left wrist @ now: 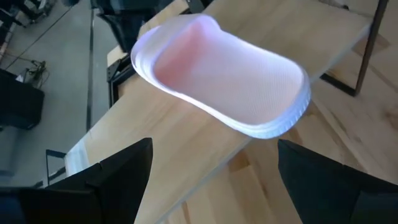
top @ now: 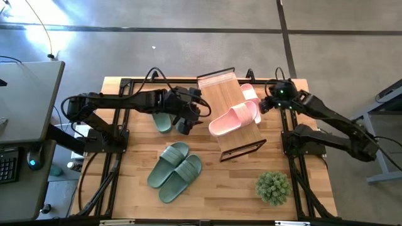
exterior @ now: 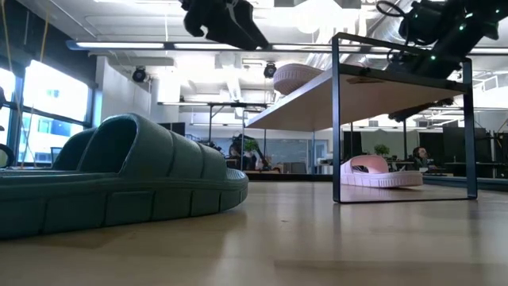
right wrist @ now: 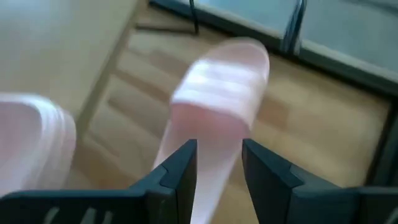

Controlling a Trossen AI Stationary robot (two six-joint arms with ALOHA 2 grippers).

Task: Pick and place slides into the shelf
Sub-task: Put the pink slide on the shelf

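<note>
on the wooden table [top: 213, 188], seen from above, the shelf [top: 220, 91] stands near the middle toward the far edge, its smooth top tilted in the picture, and one pale pink slide [top: 233, 117] lies on that top with part of it hanging past the edge. my left gripper [top: 187, 127] hangs just beside the shelf's left side, its two dark fingers [left wrist: 112, 180] wide apart and holding nothing; through its wrist camera i look down on the pink slide's heel and footbed, which sticks out over the panel's rim. the second pink slide [right wrist: 217, 106] lies on the table by the shelf's right side, and my right gripper [right wrist: 217, 168] hovers right above its heel end, jaws narrowly apart, not yet pinching as far as i can tell. one green pair [top: 174, 171] sits together near the front of the table, another green slide [top: 163, 122] lies partly under my left arm, and a small potted plant [top: 272, 186] stands at the front right. my judgement: the step in hand is the right gripper's pick of the second pink slide. to do it well i would lower straight down, close on the sole's edge rather than the soft strap, lift clear of the black frame, and keep the left gripper back so it does not nudge the overhanging slide off.
</note>
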